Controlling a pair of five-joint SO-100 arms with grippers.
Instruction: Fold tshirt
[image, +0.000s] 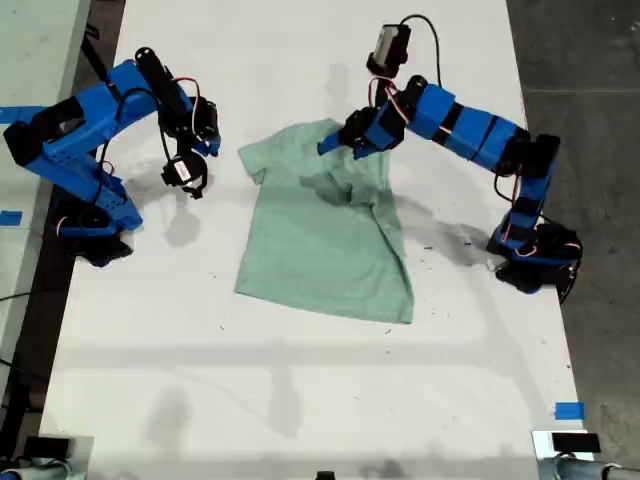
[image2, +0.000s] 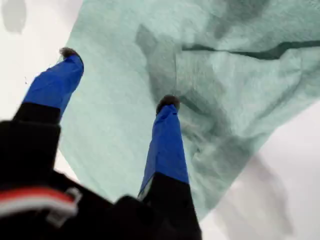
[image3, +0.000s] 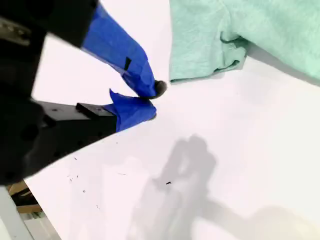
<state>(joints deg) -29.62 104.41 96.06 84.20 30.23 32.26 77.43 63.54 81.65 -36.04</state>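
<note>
The pale mint-green tshirt (image: 325, 245) lies on the white table (image: 300, 400), collar end towards the far side. The sleeve on the exterior view's right is rumpled and folded inward. My first gripper (image: 340, 140) (image2: 119, 77) hovers over that upper part of the tshirt (image2: 225, 75). It is open, its two blue fingers (image2: 165, 145) wide apart, with nothing between them. My second gripper (image: 208, 143) (image3: 152, 100) is shut with its tips together, empty, over bare table. It sits a short way from the other sleeve of the tshirt (image3: 210, 35).
Blue tape marks sit near the table's edges (image: 568, 410) (image: 8, 217). The arm bases stand at the exterior view's left (image: 95, 225) and right (image: 530, 255). Dark floor (image: 590, 80) lies beyond the table's edge at the exterior view's right.
</note>
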